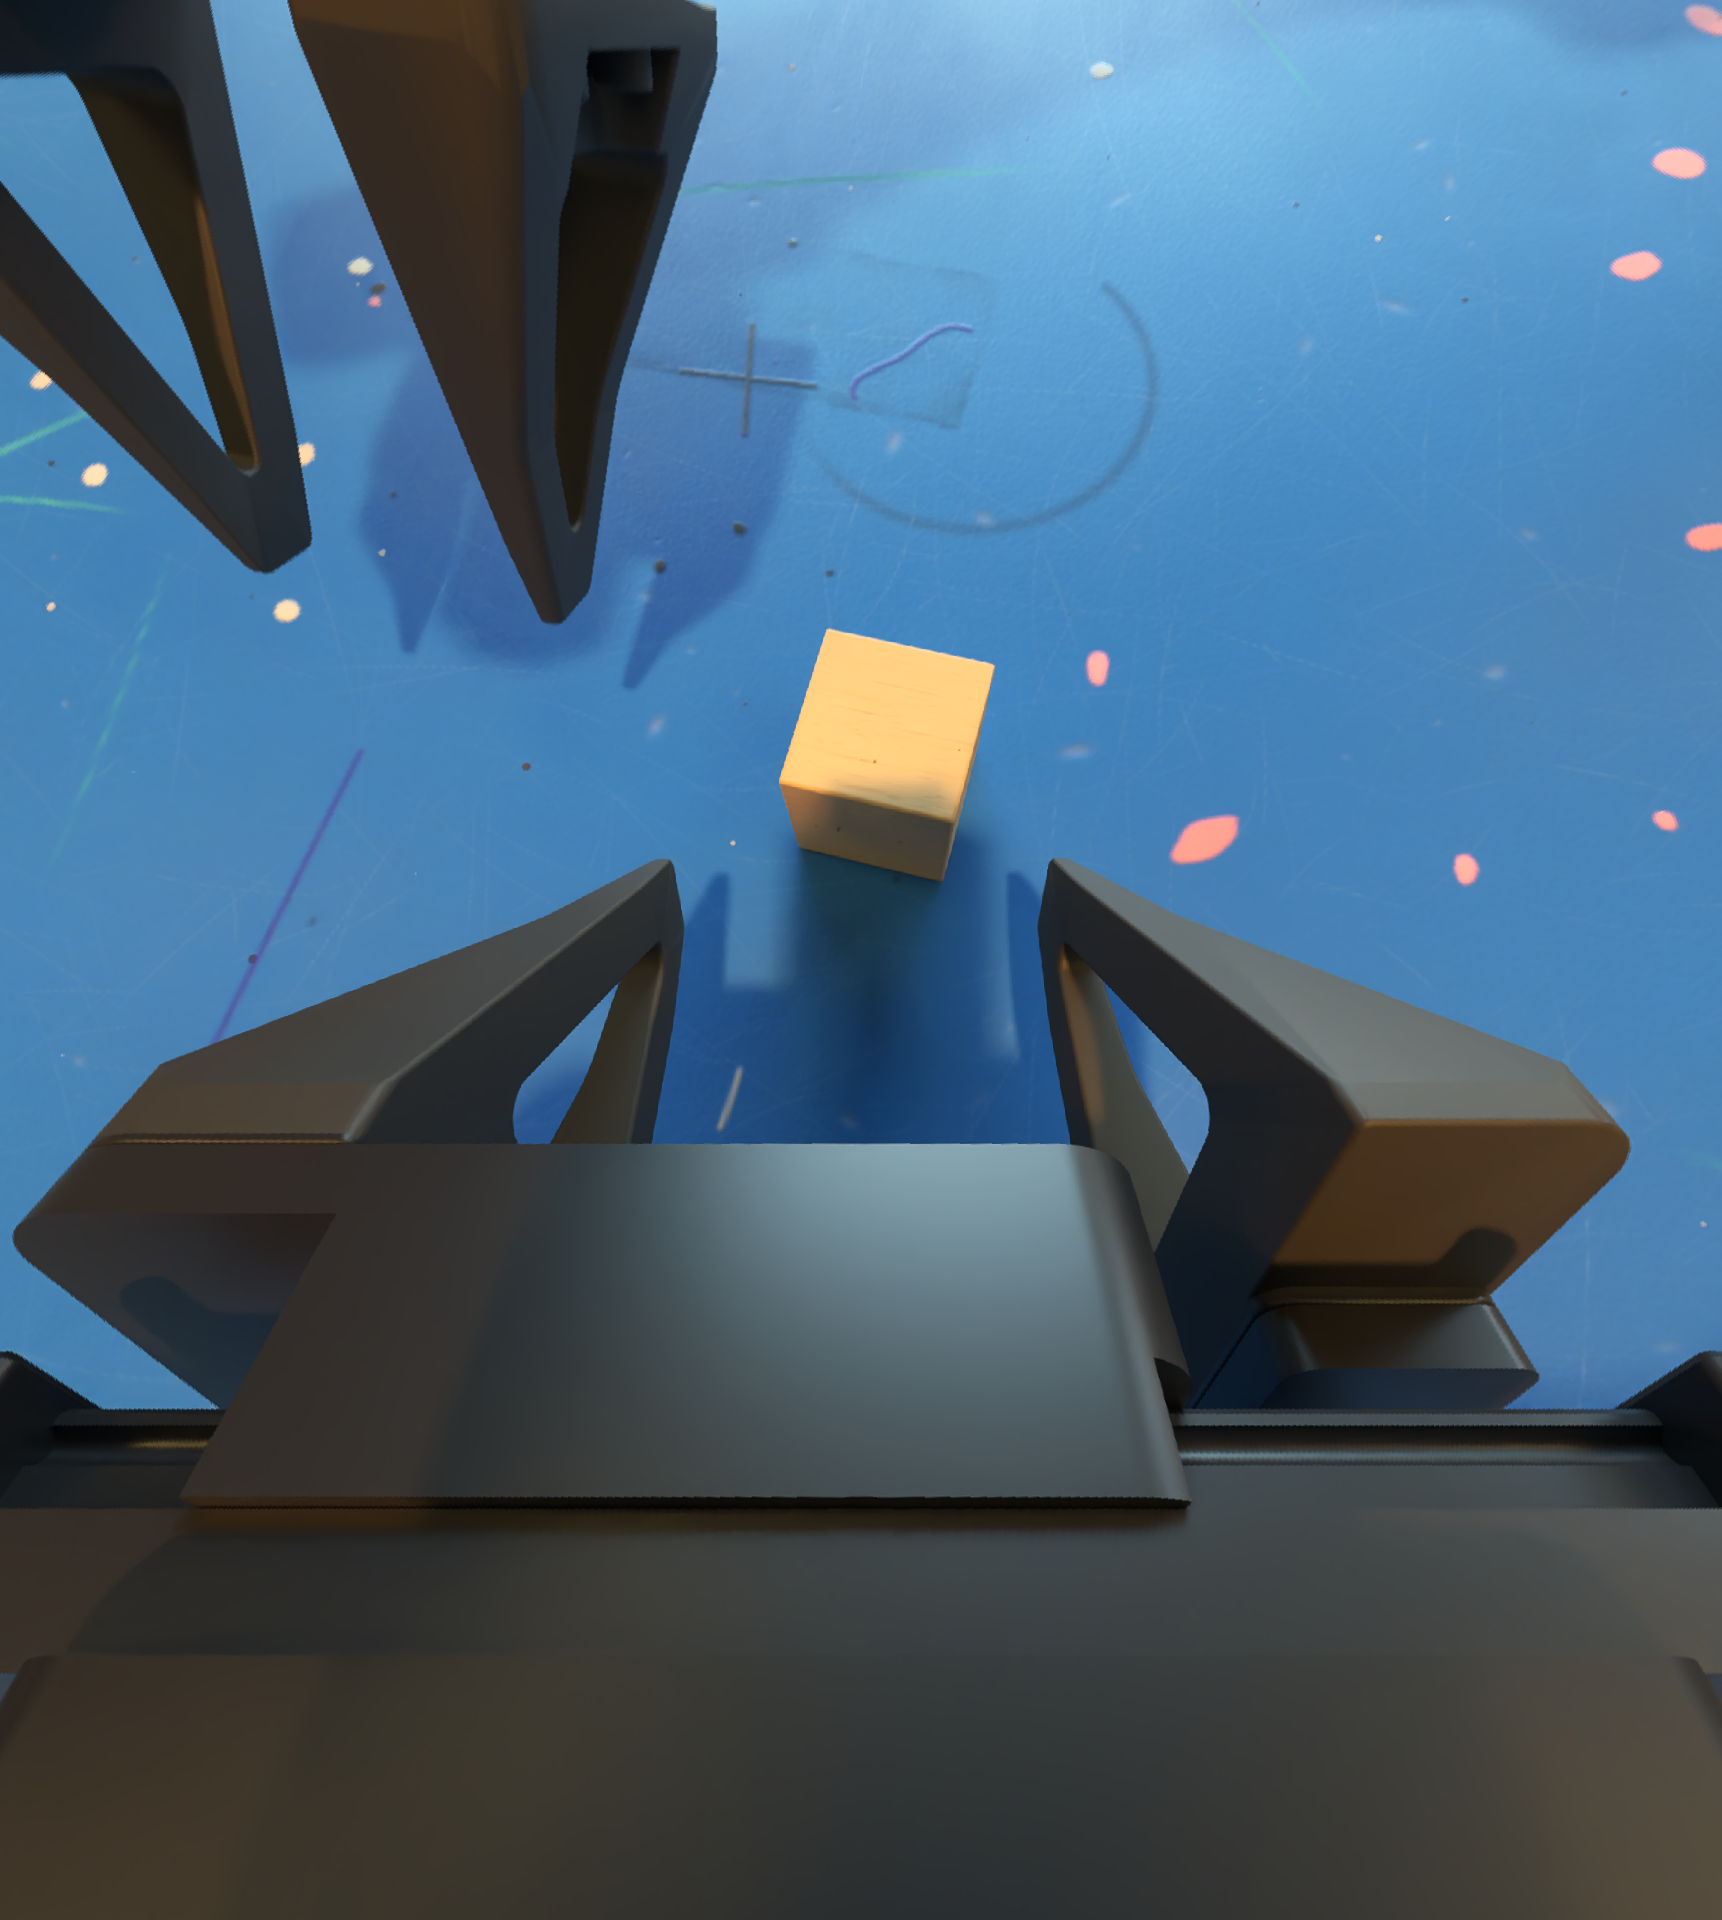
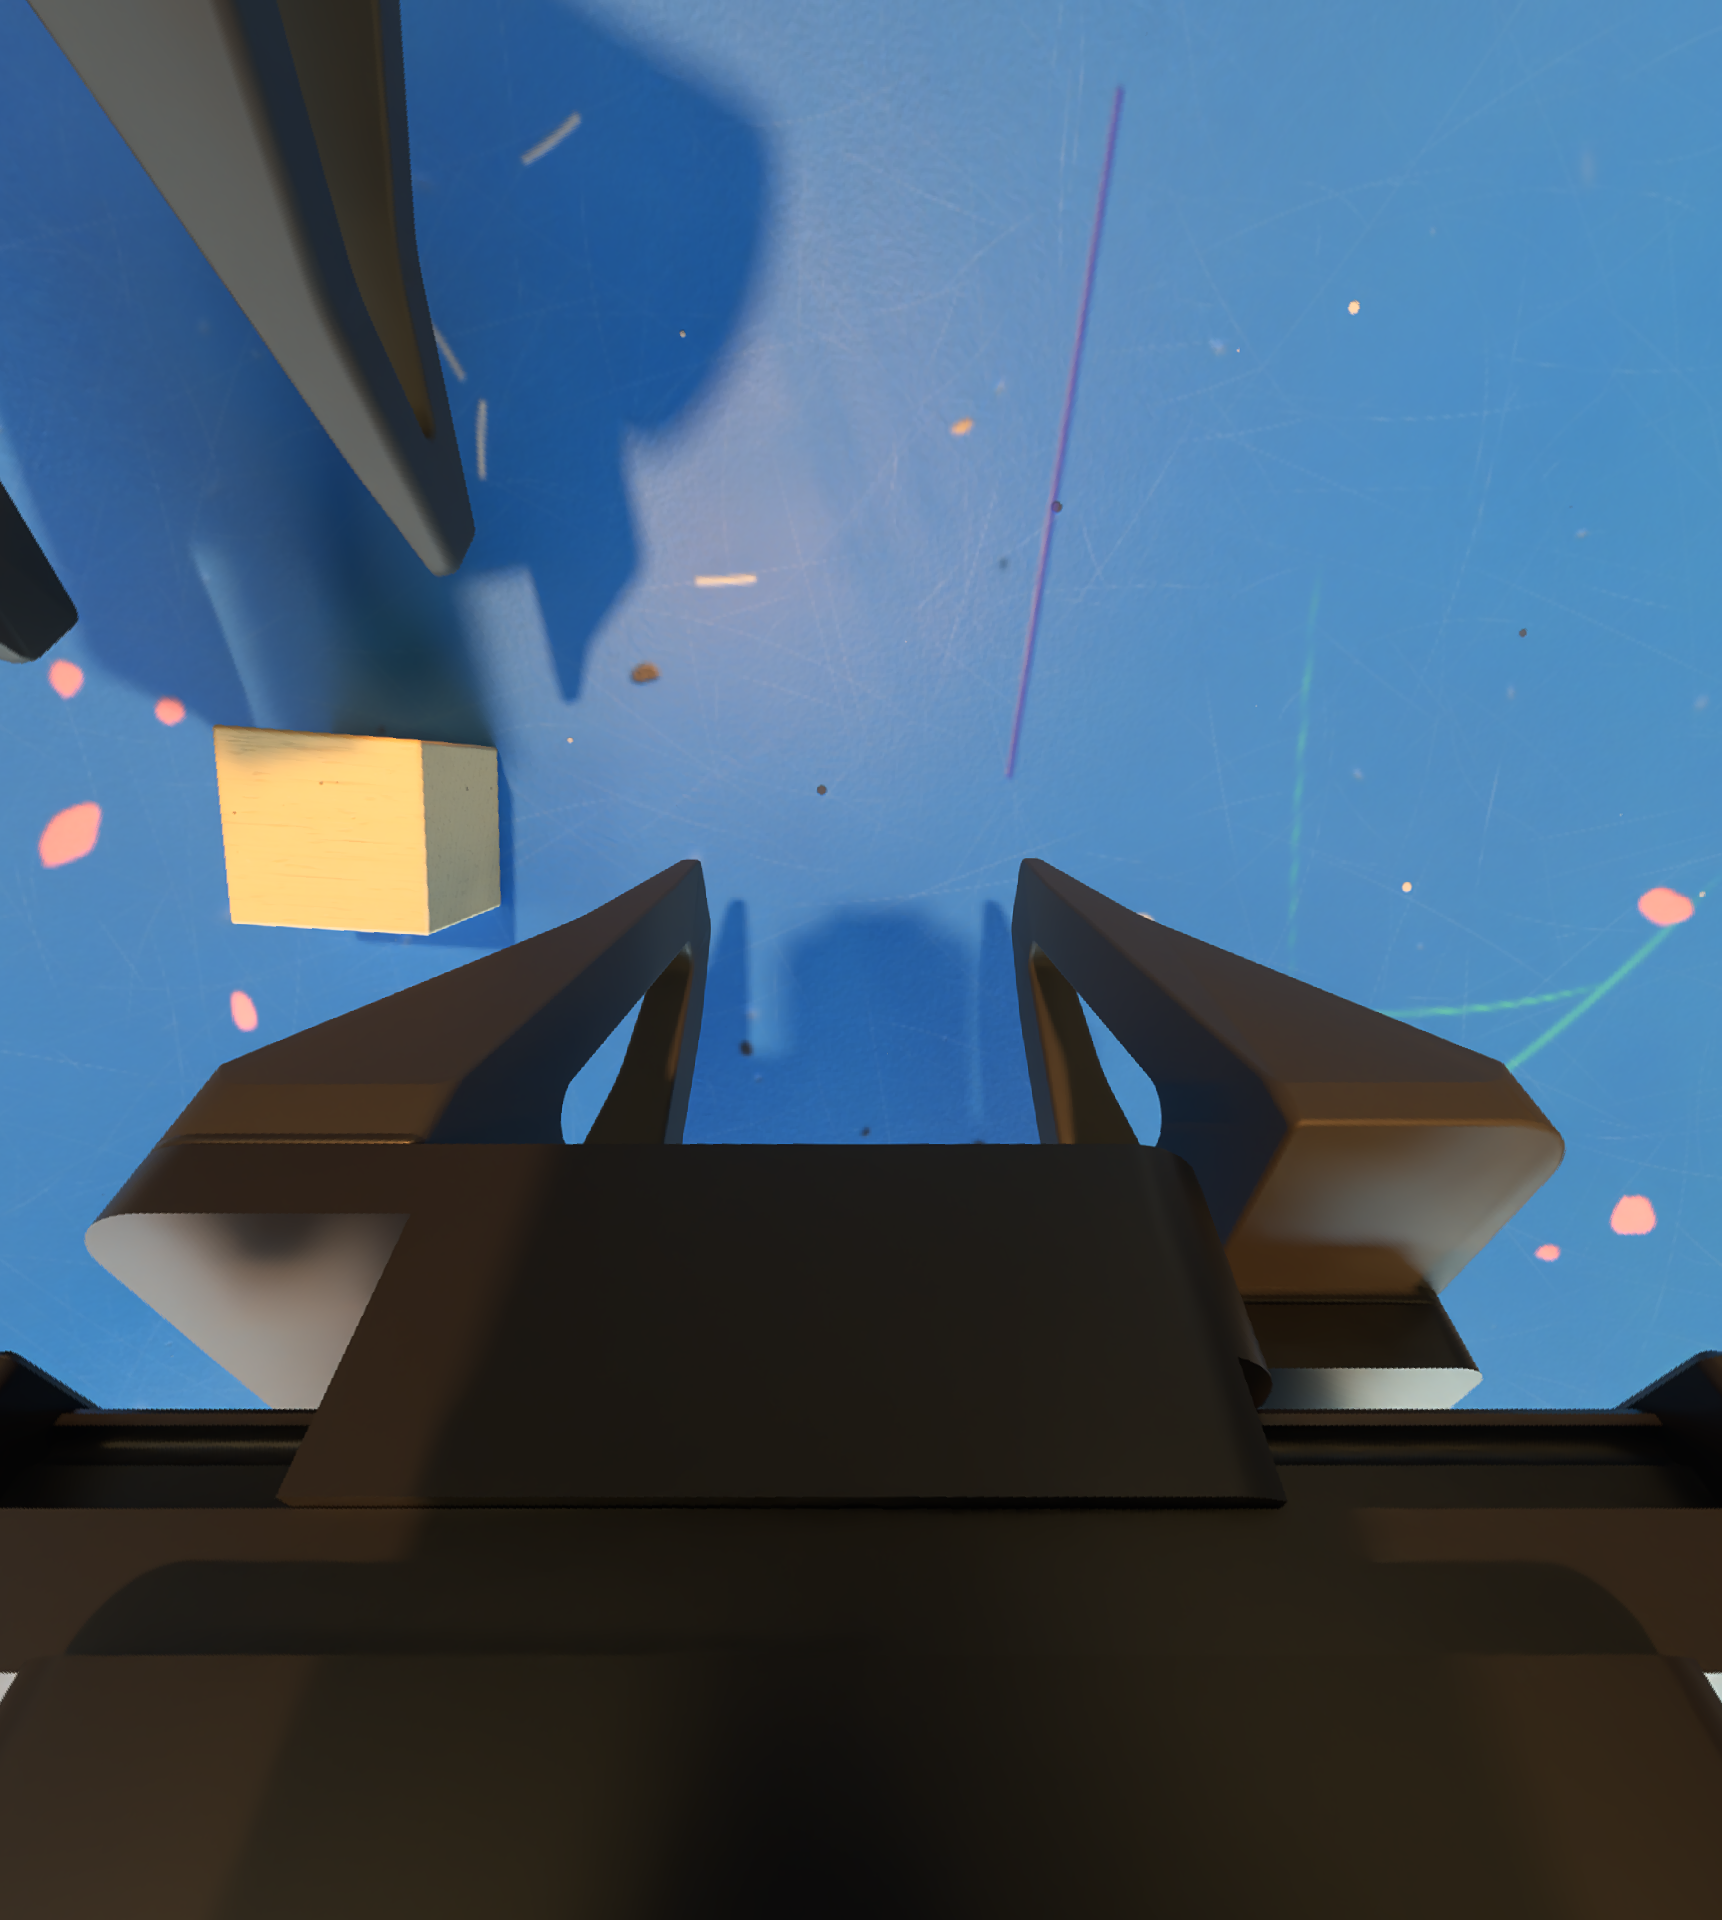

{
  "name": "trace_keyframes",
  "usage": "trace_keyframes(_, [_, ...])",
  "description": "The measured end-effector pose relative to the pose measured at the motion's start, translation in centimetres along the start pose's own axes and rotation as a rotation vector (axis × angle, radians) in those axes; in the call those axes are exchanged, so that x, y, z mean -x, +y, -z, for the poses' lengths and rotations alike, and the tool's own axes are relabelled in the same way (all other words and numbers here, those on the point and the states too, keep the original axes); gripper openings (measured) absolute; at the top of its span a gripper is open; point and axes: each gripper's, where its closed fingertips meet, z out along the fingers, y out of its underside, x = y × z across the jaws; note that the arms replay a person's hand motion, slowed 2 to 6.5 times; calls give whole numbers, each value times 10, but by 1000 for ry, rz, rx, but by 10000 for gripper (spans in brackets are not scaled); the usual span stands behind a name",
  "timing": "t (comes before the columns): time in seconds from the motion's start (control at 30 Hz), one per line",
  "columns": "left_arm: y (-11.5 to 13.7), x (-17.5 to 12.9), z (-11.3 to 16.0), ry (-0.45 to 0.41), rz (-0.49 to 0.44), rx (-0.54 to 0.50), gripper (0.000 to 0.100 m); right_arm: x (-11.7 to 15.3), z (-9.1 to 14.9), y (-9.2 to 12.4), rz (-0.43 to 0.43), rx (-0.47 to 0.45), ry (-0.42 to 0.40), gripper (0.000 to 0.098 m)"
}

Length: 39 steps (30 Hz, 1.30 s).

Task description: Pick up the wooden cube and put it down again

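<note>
Unlabelled wooden cube rests on the blue table, both left pincer and right pincer wide, empty

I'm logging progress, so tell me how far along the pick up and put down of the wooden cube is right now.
Done: nothing can be confirmed. The wooden cube sits flat on the blue table, gripped by nothing. In hand: the left gripper is open with the cube just ahead of its fingertips, roughly centred. The right gripper is open and empty, the cube off to its left. Left: either the whole grasp, lift and set-down, or nothing if the cube was already returned.
</note>
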Motion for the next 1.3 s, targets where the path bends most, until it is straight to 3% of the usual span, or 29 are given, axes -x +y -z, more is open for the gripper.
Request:
trace_keyframes(0.43, [-4, -5, 0, 23, 6, -26, 547, 0, 1, 0, -16, -55, 6, 503])
trace_keyframes(0.73, [-8, -4, -1, 9, -6, -41, 593, -1, 10, 0, -25, -94, 29, 517])
trace_keyframes(1.3, [-27, 6, 20, -37, 34, -174, 624, -3, 40, -6, -80, -292, 94, 522])
